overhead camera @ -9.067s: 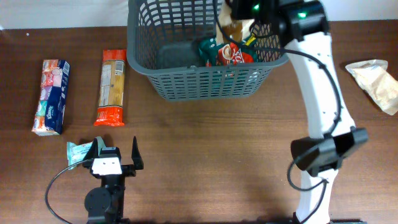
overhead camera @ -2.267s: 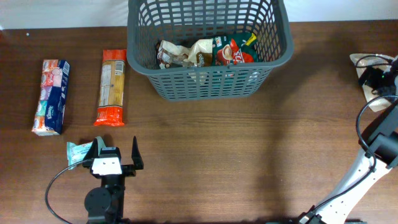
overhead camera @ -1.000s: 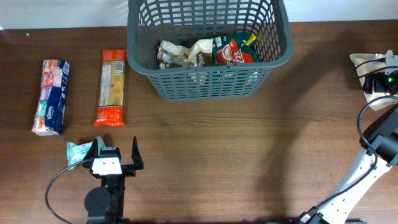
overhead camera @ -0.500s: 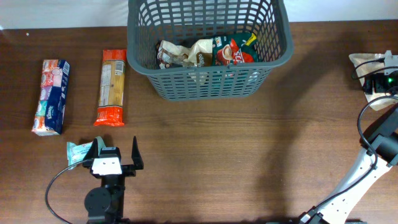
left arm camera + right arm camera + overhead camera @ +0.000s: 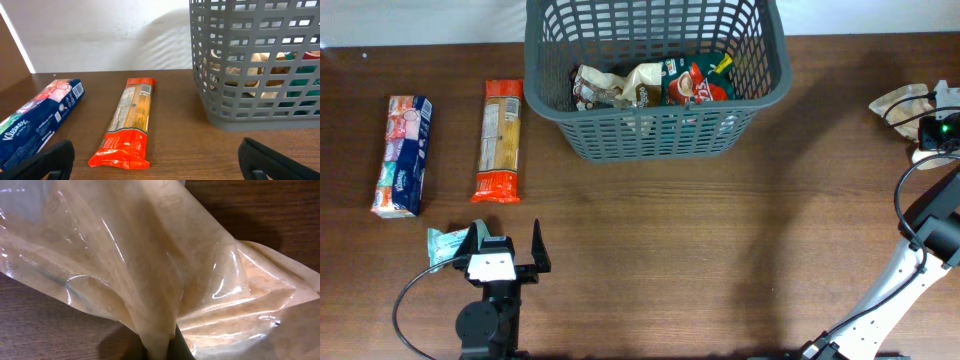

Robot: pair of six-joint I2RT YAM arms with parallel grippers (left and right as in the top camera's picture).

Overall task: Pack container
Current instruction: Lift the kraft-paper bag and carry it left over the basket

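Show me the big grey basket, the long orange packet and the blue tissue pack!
big dark grey plastic basket (image 5: 650, 135), overhead view, front lattice wall.
long orange plastic packet (image 5: 501, 140), overhead view, its pale middle.
blue tissue pack (image 5: 402, 155), overhead view, its top face.

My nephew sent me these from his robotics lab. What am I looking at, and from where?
Two robot arms stand at a wooden table, each ending in a two-finger gripper. One picture looks down from above; the other two come from cameras on the wrists. The grey basket holds some snack packets. On the table lie a tissue pack, a pasta packet and a small teal packet. The left gripper sits open beside that teal packet, holding nothing. The right gripper, at the table's right edge, appears pinched on a clear beige bag, which fills its wrist view.
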